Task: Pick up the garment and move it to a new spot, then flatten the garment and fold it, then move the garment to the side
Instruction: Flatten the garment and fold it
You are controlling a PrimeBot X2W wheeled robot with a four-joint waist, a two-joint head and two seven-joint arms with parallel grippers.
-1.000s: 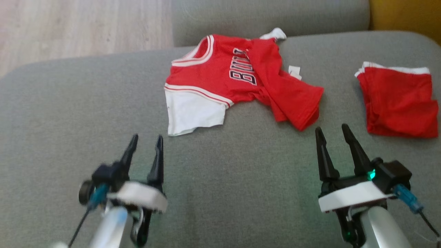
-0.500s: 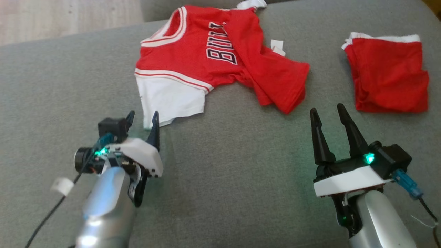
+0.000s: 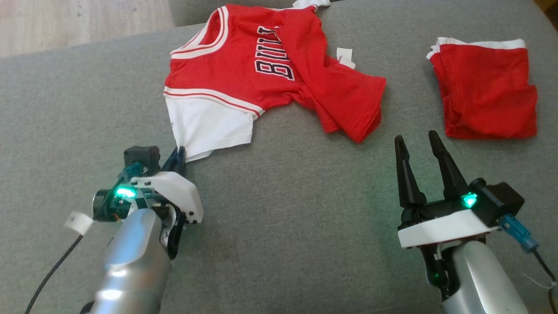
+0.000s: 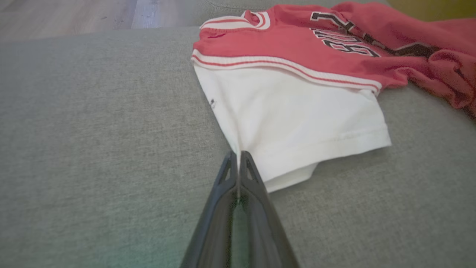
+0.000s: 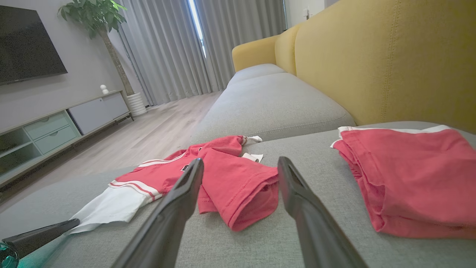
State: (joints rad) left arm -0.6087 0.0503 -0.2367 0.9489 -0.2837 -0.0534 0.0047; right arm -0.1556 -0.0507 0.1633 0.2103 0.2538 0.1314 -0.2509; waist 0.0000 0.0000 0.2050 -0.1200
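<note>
The garment (image 3: 253, 74) is a red jersey with dark lettering and a white sleeve, lying crumpled on the grey sofa seat (image 3: 305, 209). My left gripper (image 3: 178, 153) is shut on the near corner of that white sleeve. In the left wrist view the closed tips of the left gripper (image 4: 238, 154) pinch the garment's (image 4: 290, 108) white hem, which draws to a point there. My right gripper (image 3: 416, 141) stands open just above the seat, a little short of the folded red flap. In the right wrist view the right gripper (image 5: 240, 160) frames the garment (image 5: 223, 175), apart from it.
A second red cloth (image 3: 486, 91), folded with a white band, lies at the right; it is also in the right wrist view as the red cloth (image 5: 409, 175). A yellow backrest (image 5: 390, 63) rises behind it. Wooden floor (image 3: 65, 22) lies beyond the seat's far left edge.
My left gripper reached forward to the white sleeve corner and closed on it. The right gripper stayed open and barely moved. The head camera tilted down early on.
</note>
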